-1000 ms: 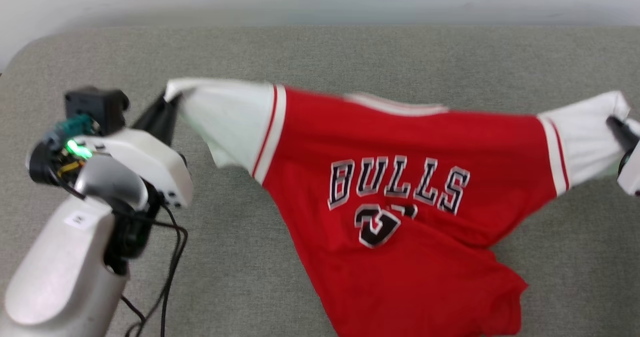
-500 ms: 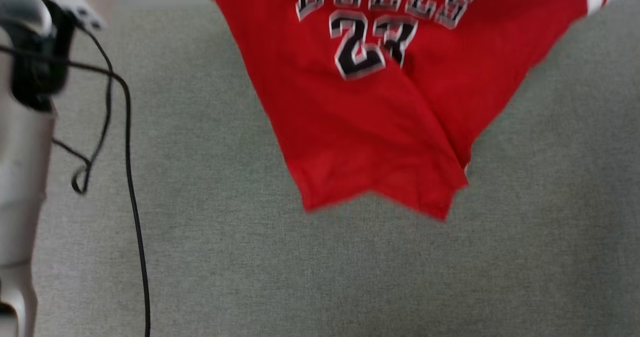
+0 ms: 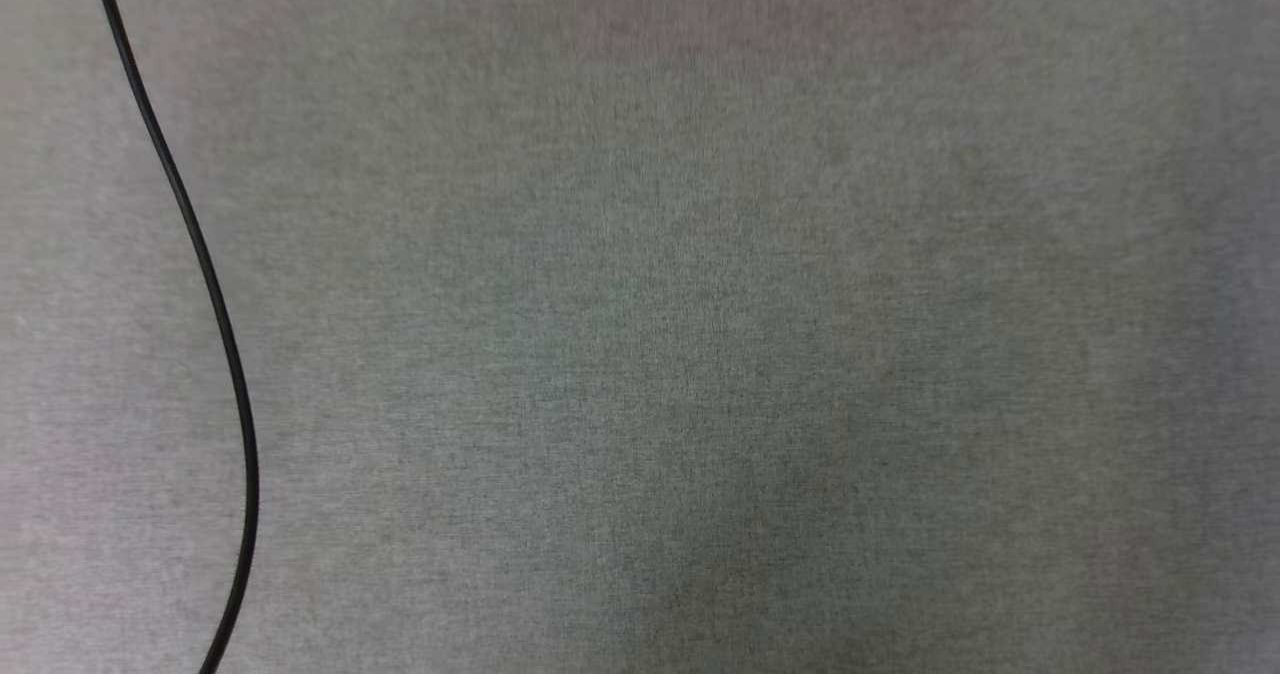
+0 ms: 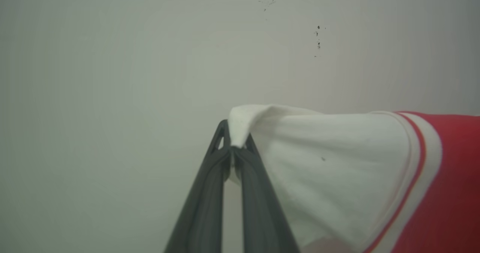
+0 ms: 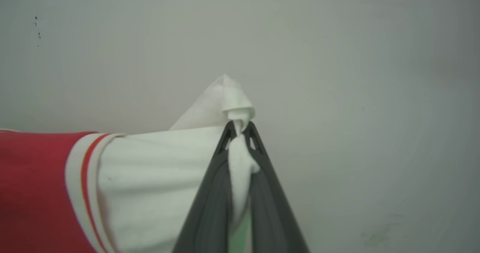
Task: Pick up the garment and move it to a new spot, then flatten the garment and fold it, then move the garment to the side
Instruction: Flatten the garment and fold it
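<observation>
Evidently mid-carry: left gripper (image 4: 233,144) and right gripper (image 5: 239,130) each clamp one end of the soft red, white-sleeved jersey shirt (image 4: 337,170); next likely needs an even, taut lowering.

Work surface (image 3: 700,354): grey woven cloth, matt, fine grainy weave. Cable (image 3: 211,279) at 9 o'clock in head view: black, smooth sheath, faint sheen. Garment (image 4: 337,163): soft matt cloth, white sleeve lightly creased, red body at 3 o'clock in left wrist view. Left gripper (image 4: 233,148) and right gripper (image 5: 239,133): dark grey fingers, smooth, matt, look like moulded plastic. Wall (image 4: 112,76) behind: pale, smooth, matt, a few dark specks at 1 o'clock.
</observation>
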You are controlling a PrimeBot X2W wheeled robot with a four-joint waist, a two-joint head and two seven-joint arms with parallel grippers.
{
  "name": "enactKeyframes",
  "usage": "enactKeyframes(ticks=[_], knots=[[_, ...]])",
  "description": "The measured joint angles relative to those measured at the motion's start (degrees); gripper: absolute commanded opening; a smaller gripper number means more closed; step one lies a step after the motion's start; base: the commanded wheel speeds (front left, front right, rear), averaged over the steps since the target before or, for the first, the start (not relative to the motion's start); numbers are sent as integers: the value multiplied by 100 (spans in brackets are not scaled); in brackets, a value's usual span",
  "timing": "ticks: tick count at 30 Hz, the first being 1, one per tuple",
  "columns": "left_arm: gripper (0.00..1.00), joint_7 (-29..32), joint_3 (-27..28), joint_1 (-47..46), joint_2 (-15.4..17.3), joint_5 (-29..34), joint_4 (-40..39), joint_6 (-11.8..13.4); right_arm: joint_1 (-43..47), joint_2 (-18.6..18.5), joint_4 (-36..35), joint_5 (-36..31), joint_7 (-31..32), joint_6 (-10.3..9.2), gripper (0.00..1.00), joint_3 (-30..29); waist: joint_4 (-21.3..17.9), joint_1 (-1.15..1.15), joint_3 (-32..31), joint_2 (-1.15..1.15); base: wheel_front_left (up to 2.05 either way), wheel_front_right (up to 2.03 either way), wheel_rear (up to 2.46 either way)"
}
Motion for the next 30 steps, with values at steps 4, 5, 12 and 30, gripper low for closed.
enactKeyframes(ticks=[4, 5, 12, 30], knots=[[0, -120, -46, -324, -47, 1, 414, -134, -366, 8, 305, 14, -213, 0, 0, 156, -5, 0, 331, 0, 0, 0, 0], [0, -164, -47, -349, -85, -13, 516, -174, -388, 18, 405, 25, -263, 0, 0, 198, -4, 1, 410, 0, 0, 0, 0], [0, -166, -93, -320, -247, -281, 1384, -492, -386, 83, 1140, 292, -546, -1, 0, 508, 12, 1, 767, 0, 0, 0, 0], [0, -575, -680, 2861, -624, -1793, 1946, -764, 2402, 412, 2090, 1785, -1299, -2, 0, 1867, 28, -1, -59, 0, 0, 0, 0]])
